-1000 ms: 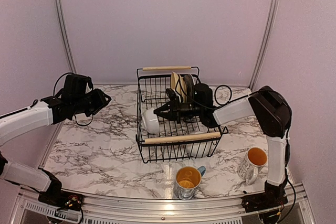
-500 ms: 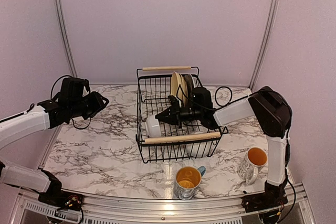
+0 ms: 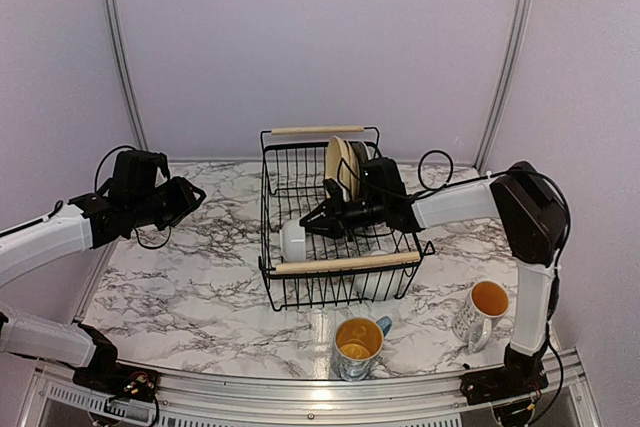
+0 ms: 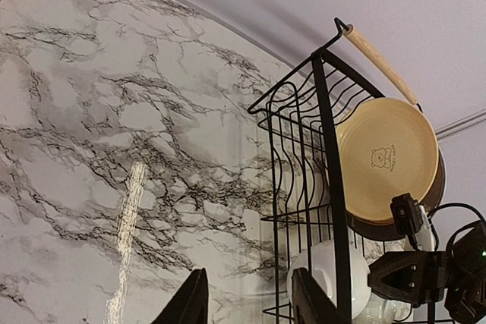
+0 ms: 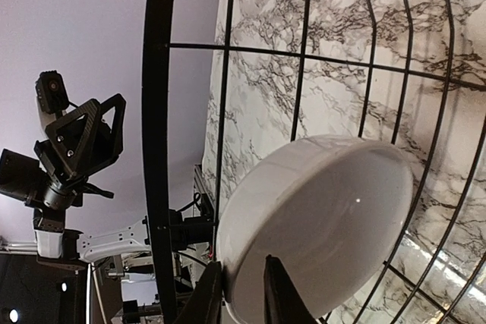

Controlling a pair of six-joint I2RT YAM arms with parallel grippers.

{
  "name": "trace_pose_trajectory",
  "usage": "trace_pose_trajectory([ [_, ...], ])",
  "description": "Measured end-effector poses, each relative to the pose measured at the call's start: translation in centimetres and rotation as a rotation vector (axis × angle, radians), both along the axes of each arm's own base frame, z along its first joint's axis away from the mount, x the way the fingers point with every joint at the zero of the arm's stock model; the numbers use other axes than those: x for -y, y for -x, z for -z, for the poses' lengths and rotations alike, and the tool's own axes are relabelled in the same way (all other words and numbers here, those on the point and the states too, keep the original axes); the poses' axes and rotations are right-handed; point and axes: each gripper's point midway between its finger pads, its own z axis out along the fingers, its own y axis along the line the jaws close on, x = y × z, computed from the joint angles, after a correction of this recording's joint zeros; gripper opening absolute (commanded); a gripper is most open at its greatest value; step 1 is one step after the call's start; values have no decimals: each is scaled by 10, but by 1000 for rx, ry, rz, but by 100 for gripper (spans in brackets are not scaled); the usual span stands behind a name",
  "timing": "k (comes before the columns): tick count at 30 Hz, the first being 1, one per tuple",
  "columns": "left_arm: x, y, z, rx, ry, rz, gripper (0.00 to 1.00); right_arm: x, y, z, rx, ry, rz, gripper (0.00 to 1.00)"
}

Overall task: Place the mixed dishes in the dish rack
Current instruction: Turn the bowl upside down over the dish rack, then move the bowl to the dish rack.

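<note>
Bowl (image 3: pixel 292 240) tipped on its side in rack's (image 3: pixel 300 162) near-left corner; right arm (image 3: pixel 450 205) reaches level leftward across it, right gripper (image 3: pixel 307 228) straddling the rim, unclear whether clamped or loosened.

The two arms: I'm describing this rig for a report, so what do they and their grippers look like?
Both the left arm and the right arm have white link shells joined by bulky black joint housings. The left gripper and the right gripper are black, with dark angular fingers. Thin black cables loop near each wrist.
</note>
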Motion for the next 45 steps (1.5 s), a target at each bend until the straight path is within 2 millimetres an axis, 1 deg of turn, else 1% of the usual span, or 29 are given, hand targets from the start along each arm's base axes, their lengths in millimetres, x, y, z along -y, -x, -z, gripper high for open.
trace_pose_trajectory([
  [6,0,0,1,-1,0,0,40,8,-1,2,67,96,-5,21],
  [12,0,1,3,-3,-1,0,40,21,-4,5,119,185,-7,24],
  [18,0,1,5,-5,-2,1,40,33,-4,10,158,241,-26,27],
  [23,0,1,4,-3,0,1,40,42,3,15,187,299,-61,33],
  [25,1,1,4,-2,2,4,40,47,6,18,192,325,-74,37],
  [29,2,1,4,-4,7,6,40,56,7,17,196,342,-86,38],
  [35,4,0,10,-19,4,11,40,64,5,4,207,324,-81,39],
  [37,5,-1,13,-27,0,12,40,67,3,3,205,323,-73,39],
  [42,7,-2,19,-43,-8,17,40,70,6,5,205,324,-84,39],
  [45,12,-3,19,-44,-5,28,40,68,10,4,233,331,-114,38],
])
